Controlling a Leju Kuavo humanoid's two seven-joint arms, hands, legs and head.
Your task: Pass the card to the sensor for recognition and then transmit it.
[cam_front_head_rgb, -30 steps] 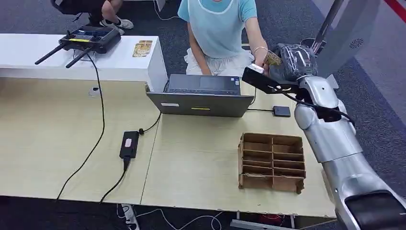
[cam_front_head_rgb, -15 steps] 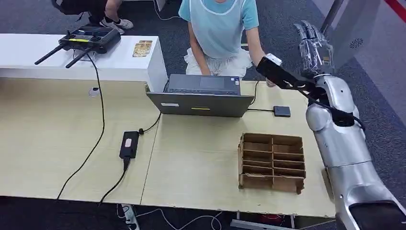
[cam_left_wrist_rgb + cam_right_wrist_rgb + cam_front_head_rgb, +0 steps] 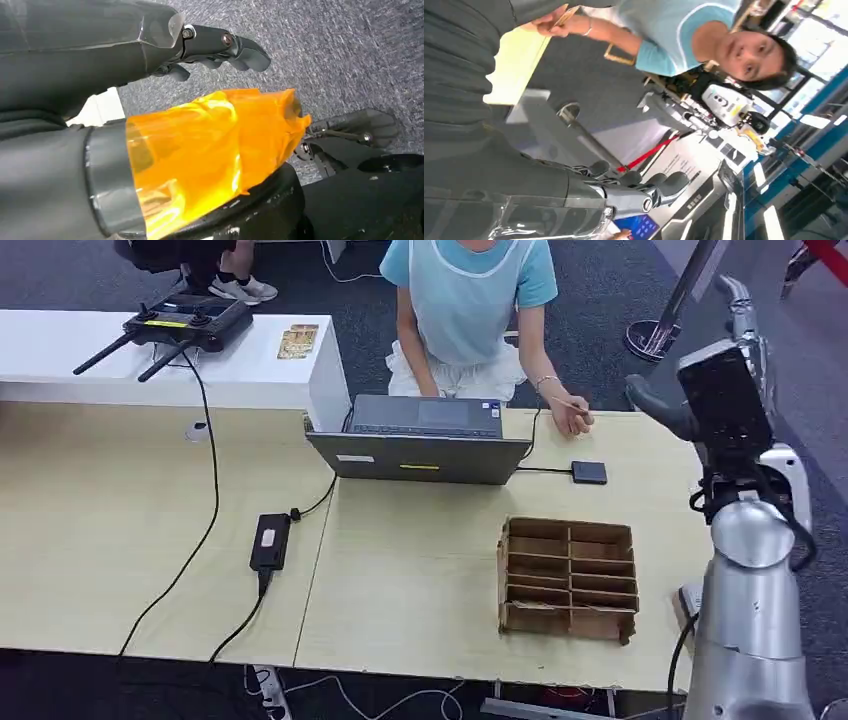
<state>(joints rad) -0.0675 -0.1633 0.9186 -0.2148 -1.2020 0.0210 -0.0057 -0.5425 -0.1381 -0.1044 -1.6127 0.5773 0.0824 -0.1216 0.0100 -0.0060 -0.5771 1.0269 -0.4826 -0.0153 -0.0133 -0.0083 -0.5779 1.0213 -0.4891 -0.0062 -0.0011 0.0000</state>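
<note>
A person in a light blue shirt holds the tan card (image 3: 563,404) in one hand (image 3: 575,419) just above the table's far edge; the right wrist view also catches the card (image 3: 560,17) in that hand. My right hand (image 3: 728,368) is raised at the right, away from the card, fingers spread and holding nothing; its dark fingers (image 3: 644,192) stand apart in the right wrist view. The small black sensor (image 3: 589,472) lies flat on the table beside the laptop's right corner. My left hand (image 3: 150,100) hangs over the carpet, empty, its fingers (image 3: 225,42) apart from the orange-wrapped thumb (image 3: 215,145).
An open laptop (image 3: 420,440) stands mid-table with a cable running to the sensor. A brown cardboard divider tray (image 3: 568,578) sits near the front right. A black power brick (image 3: 270,540) and cables lie to the left. A white bench (image 3: 170,365) carries a controller. A stanchion base (image 3: 650,337) stands behind.
The person took the card from my right hand and lowered it to the table edge. My right arm swung back to the right.
</note>
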